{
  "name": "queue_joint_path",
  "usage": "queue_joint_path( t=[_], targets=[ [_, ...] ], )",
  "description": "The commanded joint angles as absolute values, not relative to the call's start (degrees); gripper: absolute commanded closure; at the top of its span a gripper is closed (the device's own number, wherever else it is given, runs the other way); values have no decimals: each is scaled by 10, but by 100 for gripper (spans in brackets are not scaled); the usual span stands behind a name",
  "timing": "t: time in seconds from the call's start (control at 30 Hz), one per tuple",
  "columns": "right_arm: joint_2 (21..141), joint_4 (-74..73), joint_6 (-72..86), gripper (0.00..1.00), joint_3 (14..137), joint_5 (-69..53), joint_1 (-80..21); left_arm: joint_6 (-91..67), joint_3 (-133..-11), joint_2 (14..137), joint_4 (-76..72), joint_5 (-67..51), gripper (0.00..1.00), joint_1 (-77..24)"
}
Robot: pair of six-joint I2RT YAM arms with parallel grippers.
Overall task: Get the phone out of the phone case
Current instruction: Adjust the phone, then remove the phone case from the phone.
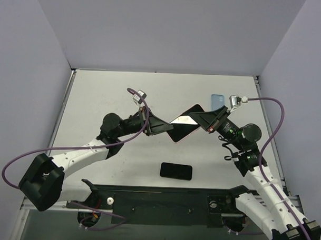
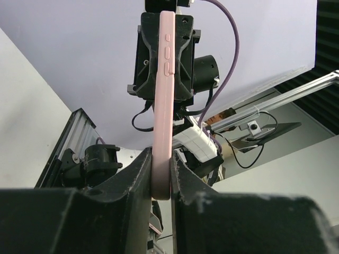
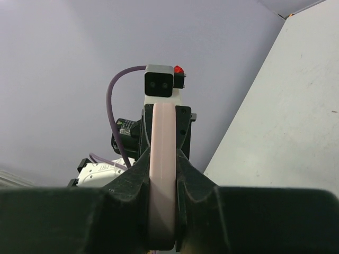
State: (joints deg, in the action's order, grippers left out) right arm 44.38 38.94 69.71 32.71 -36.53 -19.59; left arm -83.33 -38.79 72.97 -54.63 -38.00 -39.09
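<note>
Counter (image 1: 151,88), pale grey, walled on three sides by plain lavender panels. Left arm (image 1: 80,154) reaches in from near left, right arm (image 1: 264,181) from near right; both meet over the middle of the counter.

Pink case (image 1: 184,126) hangs in the air between them, clear of the counter, tilted, with one corner toward the far side. Its upper face is dark and glossy with a bright glare patch. From the top view a phone appears to sit inside it.

Left end effector (image 1: 168,128) is closed on the case's left end. The left wrist view shows the case (image 2: 163,106) edge-on, its near end pinched tight between both fingers (image 2: 161,182), side button bumps (image 2: 168,53) facing the camera, and the other arm's end effector (image 2: 164,79) clamped on the far end.

Right end effector (image 1: 201,119) is closed on the case's right end. The right wrist view shows the same thing mirrored: the pink edge (image 3: 161,132) squeezed between its two fingers (image 3: 161,174), the opposite end effector beyond.

Black phone (image 1: 175,171) lies flat on the counter, near side, just below the held case and apart from both arms, long side parallel to the near edge.

Blue flat thing (image 1: 218,99) lies on the counter at far right, partly hidden by the right end effector; too small to identify.
</note>
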Motion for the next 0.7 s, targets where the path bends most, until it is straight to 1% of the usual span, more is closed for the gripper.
queue_joint_path(
  t=[0.0, 0.03, 0.1, 0.13, 0.2, 0.33, 0.5, 0.67],
  targets=[
    [442, 461, 702, 100, 353, -393, -199, -809, -423, 691, -555, -388, 66, -371],
    [439, 454, 702, 100, 359, -389, -199, -796, -419, 672, -520, -379, 46, -366],
    [434, 429, 696, 100, 375, -383, -199, -753, -412, 636, -441, -363, 34, -357],
    [433, 419, 693, 100, 384, -383, -200, -728, -417, 624, -420, -360, 33, -357],
    [432, 409, 693, 100, 395, -380, -199, -716, -421, 616, -387, -359, 33, -357],
    [439, 445, 712, 100, 396, -376, -199, -736, -415, 623, -409, -361, 35, -356],
    [442, 444, 711, 100, 402, -360, -199, -743, -417, 628, -426, -369, 36, -359],
    [451, 450, 715, 100, 406, -359, -200, -777, -420, 641, -482, -381, 43, -359]
  ],
)
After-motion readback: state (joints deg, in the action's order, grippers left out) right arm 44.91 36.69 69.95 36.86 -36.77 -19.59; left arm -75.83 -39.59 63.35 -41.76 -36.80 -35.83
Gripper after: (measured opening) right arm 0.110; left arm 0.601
